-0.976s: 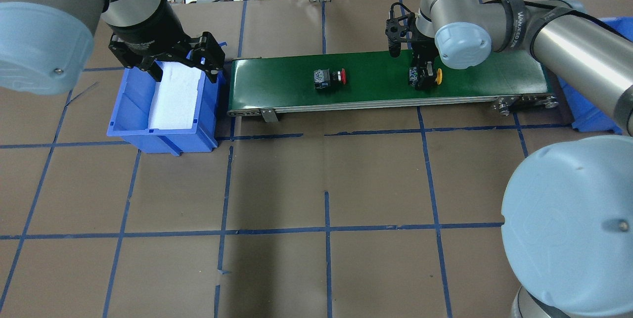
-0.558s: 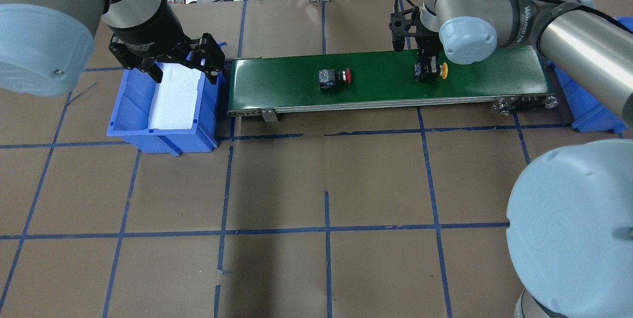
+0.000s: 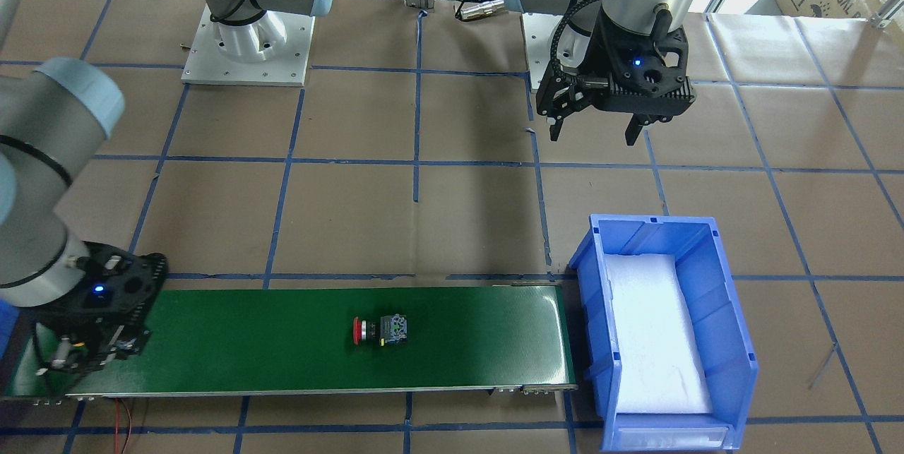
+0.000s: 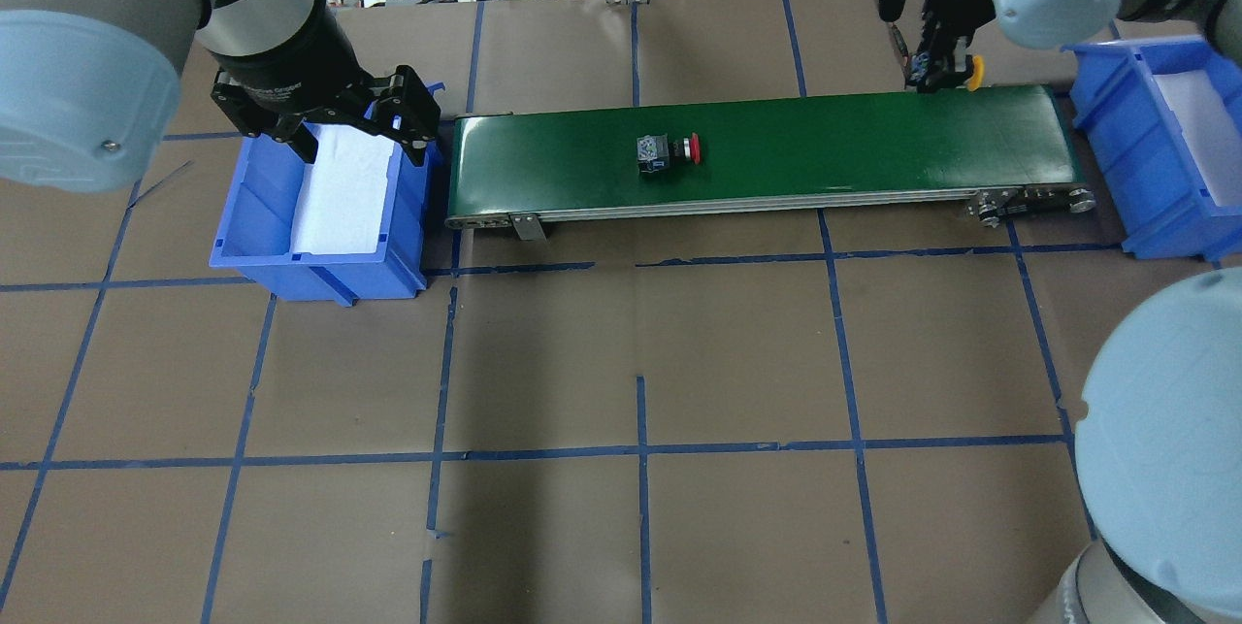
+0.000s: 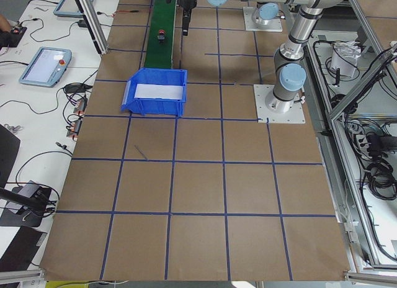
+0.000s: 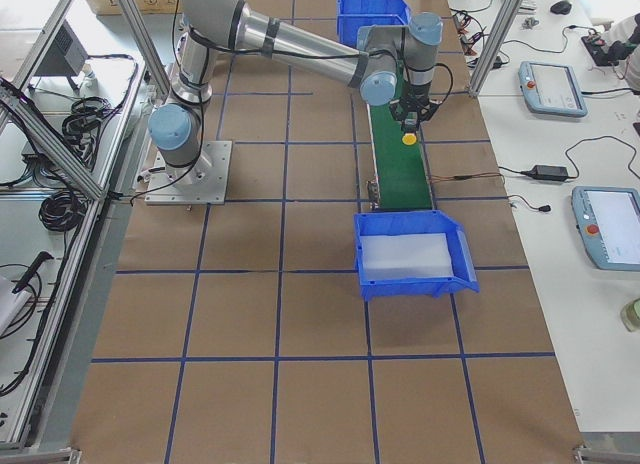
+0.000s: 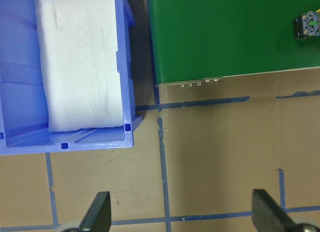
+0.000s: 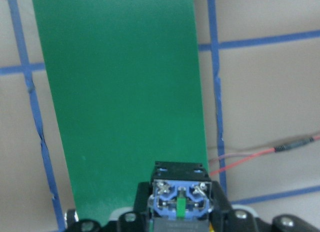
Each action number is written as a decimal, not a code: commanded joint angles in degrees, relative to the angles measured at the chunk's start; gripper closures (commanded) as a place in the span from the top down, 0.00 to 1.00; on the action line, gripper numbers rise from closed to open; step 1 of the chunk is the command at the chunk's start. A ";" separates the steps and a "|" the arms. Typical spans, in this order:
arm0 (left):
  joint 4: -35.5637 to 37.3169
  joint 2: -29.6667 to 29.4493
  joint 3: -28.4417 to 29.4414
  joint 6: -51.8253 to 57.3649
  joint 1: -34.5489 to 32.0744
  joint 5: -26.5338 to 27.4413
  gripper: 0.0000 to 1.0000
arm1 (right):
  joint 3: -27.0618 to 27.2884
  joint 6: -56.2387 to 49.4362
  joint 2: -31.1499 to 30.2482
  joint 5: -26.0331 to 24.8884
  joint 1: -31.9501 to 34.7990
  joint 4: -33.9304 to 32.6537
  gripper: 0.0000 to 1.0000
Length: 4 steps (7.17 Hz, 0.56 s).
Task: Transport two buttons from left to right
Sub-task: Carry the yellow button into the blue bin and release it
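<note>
Within the last second the right gripper (image 4: 936,73) has lifted the yellow-capped push-button switch (image 4: 973,73) off the green conveyor belt (image 4: 825,139) toward its right end, fingers pinching the black block body, cap pointing to 3 o'clock. The red-capped push-button switch (image 4: 668,150) has drifted right along the belt, in the overhead view at 3 o'clock from the left gripper (image 4: 359,134), spread wide near the foam-lined blue plastic bin (image 4: 252,216).

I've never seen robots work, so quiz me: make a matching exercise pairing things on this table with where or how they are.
1 red-capped push button
2 yellow-capped push button
3 left gripper
4 white foam pad

A inside a blue plastic bin
B lying on the green conveyor belt
C open, empty
D clamped in the right gripper

Pairs: 1-B, 2-D, 3-C, 4-A
</note>
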 commanded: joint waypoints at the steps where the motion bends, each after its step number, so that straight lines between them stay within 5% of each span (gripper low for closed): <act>1: -0.09 0.14 -0.09 0.00 0.00 0.00 1.00 | -4.52 -10.71 0.71 -0.45 -8.09 0.22 0.04; 4: 0.00 0.14 -0.18 0.00 0.00 0.00 1.00 | -4.44 -24.88 3.69 0.95 -21.19 0.22 0.05</act>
